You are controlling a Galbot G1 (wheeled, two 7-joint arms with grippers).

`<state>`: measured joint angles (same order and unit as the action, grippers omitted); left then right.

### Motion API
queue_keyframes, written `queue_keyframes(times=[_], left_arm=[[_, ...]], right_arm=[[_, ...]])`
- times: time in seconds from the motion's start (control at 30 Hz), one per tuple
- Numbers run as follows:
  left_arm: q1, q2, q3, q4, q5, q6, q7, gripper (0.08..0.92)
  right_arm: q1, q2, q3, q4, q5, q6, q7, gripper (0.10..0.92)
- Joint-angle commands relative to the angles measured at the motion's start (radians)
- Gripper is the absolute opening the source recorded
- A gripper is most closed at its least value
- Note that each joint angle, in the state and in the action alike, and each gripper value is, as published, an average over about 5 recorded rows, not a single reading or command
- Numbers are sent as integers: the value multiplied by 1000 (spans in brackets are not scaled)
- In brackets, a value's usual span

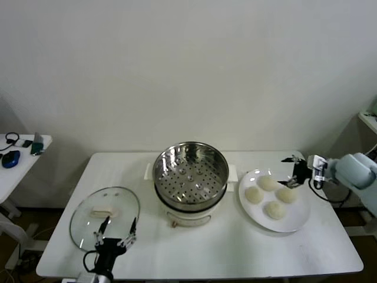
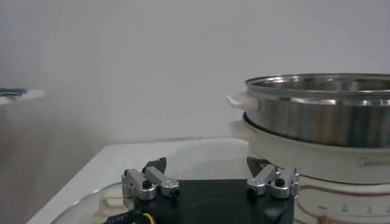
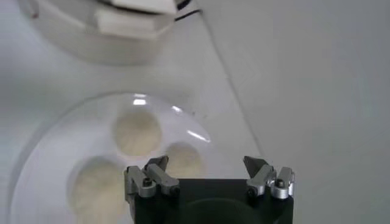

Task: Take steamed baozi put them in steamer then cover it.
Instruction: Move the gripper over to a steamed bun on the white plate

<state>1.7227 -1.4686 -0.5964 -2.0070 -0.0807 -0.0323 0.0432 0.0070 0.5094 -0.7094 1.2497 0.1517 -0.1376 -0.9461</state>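
Four cream-white baozi lie on a flat white plate (image 1: 294, 223) at the right: one far (image 1: 267, 183), one left (image 1: 253, 195), one right (image 1: 286, 194), one near (image 1: 275, 210). The steel steamer (image 1: 191, 170) stands empty on its white pot base at the table's middle. The glass cover (image 1: 104, 214) with its cream handle (image 1: 101, 212) lies flat at the left. My right gripper (image 1: 293, 170) is open and empty, above the plate's far right edge. In the right wrist view three baozi show, the nearest (image 3: 183, 159) by its fingers. My left gripper (image 1: 116, 231) is open over the cover's near edge.
The white table (image 1: 206, 247) carries everything. A side table at the far left holds a mouse (image 1: 10, 158) and small items. The white wall runs behind. The steamer and pot base (image 2: 329, 122) fill the right part of the left wrist view.
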Motion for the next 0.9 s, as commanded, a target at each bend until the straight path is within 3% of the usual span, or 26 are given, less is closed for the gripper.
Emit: queue_keyframes(times=[0.03, 0.4, 0.9], left_arm=[[1, -4, 2, 2, 3, -1, 1, 823], [1, -10, -7, 10, -5, -7, 1, 823], [-6, -13, -7, 24, -16, -6, 1, 823]], right_arm=[[529, 83, -657, -211, -20, 70, -236, 823], [371, 338, -592, -406, 1, 72, -204, 823], [145, 525, -338, -685, -137, 139, -124, 823]])
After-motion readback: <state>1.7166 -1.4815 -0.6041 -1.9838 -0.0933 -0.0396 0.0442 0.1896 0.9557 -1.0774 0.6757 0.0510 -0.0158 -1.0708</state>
